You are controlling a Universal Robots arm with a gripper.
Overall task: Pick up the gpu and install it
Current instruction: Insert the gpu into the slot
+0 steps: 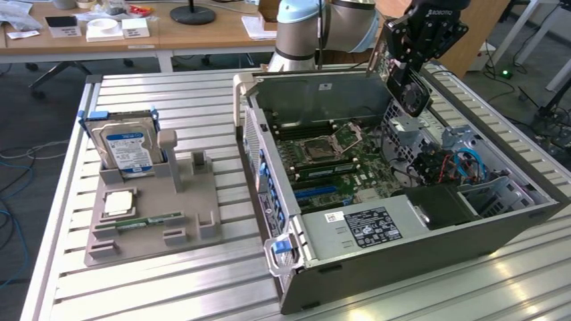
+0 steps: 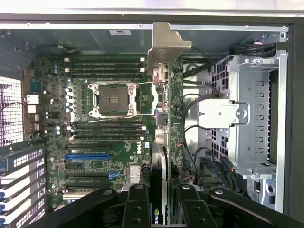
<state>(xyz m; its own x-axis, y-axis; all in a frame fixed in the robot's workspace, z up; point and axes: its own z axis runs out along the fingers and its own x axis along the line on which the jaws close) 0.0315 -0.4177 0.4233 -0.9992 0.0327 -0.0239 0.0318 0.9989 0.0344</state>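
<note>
Hanging over the open grey metal computer case (image 1: 406, 257), the black two-fingered gripper (image 1: 408, 68) pinched the gpu (image 1: 414, 95), a thin green circuit card with a black round fan on one face and a silver metal bracket at one end. Its dark fingers (image 2: 137, 205) were pressed against the card's two flat faces. The card stood upright on its edge, in the air above the case's interior, toward the case's far wall and the exterior view's right. In the wrist view it appeared edge-on, bracket farthest from the gripper. It was clear of the green motherboard (image 2: 107, 159) and seated in no slot. On that board lay a silver square processor socket (image 2: 112, 99) and a long blue expansion slot (image 2: 88, 156), the slot off to one side of the card's line. A silver perforated drive cage (image 2: 254, 118) filled the case's other side.

The case stood on a slatted aluminium table (image 1: 178, 100), toward the exterior view's right edge. Near the exterior view's left edge sat a grey moulded holder (image 1: 183, 200), well apart from the gripper. It carried an upright blue-labelled hard drive (image 1: 128, 148) and a narrow green memory stick (image 1: 147, 219) lying flat.
</note>
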